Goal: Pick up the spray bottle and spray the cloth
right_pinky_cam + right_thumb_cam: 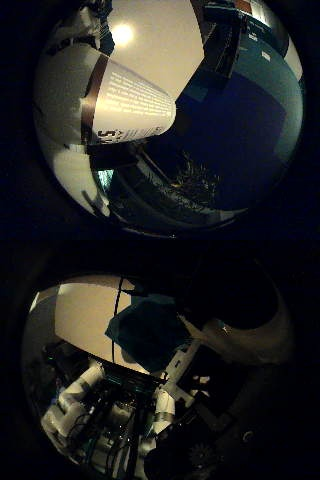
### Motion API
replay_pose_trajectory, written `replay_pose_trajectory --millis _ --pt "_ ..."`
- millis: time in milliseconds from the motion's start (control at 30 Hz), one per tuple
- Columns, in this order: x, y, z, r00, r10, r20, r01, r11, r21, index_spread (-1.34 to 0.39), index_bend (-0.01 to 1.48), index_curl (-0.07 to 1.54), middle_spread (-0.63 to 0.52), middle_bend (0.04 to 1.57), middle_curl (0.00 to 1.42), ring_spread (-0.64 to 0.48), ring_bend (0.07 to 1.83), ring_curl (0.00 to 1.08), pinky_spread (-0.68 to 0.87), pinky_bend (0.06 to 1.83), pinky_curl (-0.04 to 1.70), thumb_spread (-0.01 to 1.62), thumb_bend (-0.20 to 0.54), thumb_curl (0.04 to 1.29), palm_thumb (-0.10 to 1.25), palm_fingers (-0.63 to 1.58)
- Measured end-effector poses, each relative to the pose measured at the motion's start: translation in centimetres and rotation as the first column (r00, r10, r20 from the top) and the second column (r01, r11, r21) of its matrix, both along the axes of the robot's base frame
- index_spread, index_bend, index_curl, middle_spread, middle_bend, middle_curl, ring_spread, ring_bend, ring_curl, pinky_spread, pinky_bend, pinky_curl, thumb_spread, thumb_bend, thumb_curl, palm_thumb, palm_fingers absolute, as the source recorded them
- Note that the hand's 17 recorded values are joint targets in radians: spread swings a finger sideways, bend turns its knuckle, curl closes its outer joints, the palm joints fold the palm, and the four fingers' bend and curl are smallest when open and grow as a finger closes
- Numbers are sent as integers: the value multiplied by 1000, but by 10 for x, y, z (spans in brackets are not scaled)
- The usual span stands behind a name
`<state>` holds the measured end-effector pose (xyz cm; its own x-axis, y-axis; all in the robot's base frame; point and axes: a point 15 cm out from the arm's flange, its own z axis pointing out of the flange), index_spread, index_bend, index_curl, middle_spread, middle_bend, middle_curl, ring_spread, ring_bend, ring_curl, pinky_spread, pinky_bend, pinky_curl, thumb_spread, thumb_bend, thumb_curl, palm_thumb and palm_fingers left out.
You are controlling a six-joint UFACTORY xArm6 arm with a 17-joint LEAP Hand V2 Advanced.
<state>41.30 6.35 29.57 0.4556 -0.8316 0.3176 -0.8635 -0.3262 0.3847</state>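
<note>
Bottle (125,107) close against the palm, cloth (150,332) on the table (85,315); finger state unclear, aiming and spraying likely next

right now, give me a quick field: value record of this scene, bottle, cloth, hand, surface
bottle: white spray bottle with a dark band and printed label, very close to the palm
cloth: dark teal cloth lying on the table, apart from the bottle
surface: light tan table
hand: hand with white and black parts showing; grip on the bottle cannot be told
spraying: none visible
</note>
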Motion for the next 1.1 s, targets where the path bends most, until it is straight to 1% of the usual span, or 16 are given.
replay_pose_trajectory --millis 200,300,367,433,600,800,967,1100 --pt "-1 2 1 1000 -2 0 2 1000 15 -174 1222 768 -110 1396 732 -208 1373 763 -188 1373 821 1142 -11 591 1050 1149" --pt "5 7 14 999 -17 30 16 999 52 -174 1221 768 -110 1396 733 -208 1373 763 -188 1372 822 1142 -11 591 1050 1149" --pt "8 18 29 998 -38 46 33 993 117 -174 1221 768 -110 1396 733 -208 1373 763 -189 1371 822 1142 -11 591 1050 1149" --pt "6 31 41 997 -68 36 60 979 197 -174 1221 768 -110 1395 733 -208 1373 763 -189 1371 823 1142 -11 589 1055 1149" --pt "5 63 70 992 -129 15 112 910 400 -175 1221 769 -110 1395 734 -208 1373 763 -189 1370 824 1141 -11 585 1057 1150" --pt "-5 112 95 990 -139 -36 132 790 598 -175 1220 769 -110 1394 735 -208 1373 763 -189 1369 826 1140 -11 582 1057 1150" --pt "-14 155 124 990 -115 -87 141 632 762 -175 1220 769 -110 1393 735 -209 1376 765 -190 1371 826 1139 -9 582 1067 1151" --pt "-14 185 149 995 -77 -60 90 485 870 -175 1220 769 -110 1394 735 -209 1377 767 -190 1373 826 1138 -11 583 1070 1150"
